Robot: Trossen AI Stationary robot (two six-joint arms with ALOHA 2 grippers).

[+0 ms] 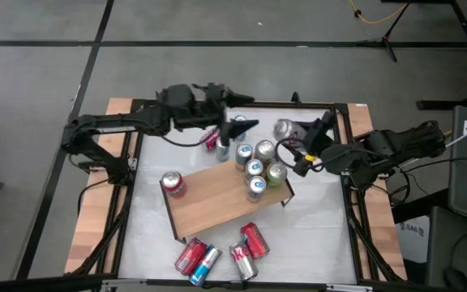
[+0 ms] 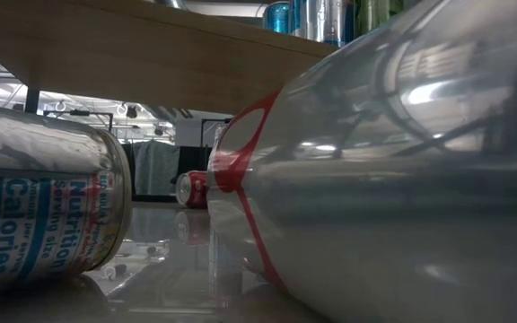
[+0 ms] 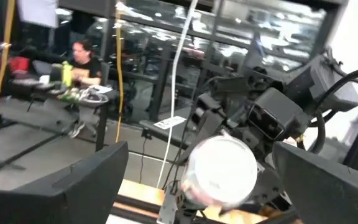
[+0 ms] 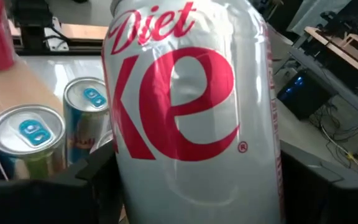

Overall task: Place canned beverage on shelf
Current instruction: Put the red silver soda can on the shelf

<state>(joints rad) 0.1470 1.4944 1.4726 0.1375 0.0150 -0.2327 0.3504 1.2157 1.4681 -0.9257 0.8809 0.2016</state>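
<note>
So the floor around the rig is grey, with dark seams running across it. The white tabletop (image 1: 314,227) has a black rim and wooden strips down both sides.

On the left, the left arm reaches in over the back of the table, and the left gripper (image 1: 240,126) hangs there with its fingers spread wide, nothing in them. A red can (image 1: 173,184) stands on the left corner of the shelf (image 1: 217,203), a light wooden board on thin black legs sitting at an angle mid-table. A bunch of cans (image 1: 254,166) stands packed together on its right end, blue and green tops showing.

At the front edge four more cans (image 1: 221,251) lie on their sides on the white surface, mostly red and silver.

On the right, the right gripper (image 1: 313,139) is clamped around a silver Diet Coke can (image 4: 191,118), held in the air just behind the shelf's right end.

Behind the table there's a big room with glass partitions, and a person (image 3: 82,59) sits at a cluttered desk way back.
</note>
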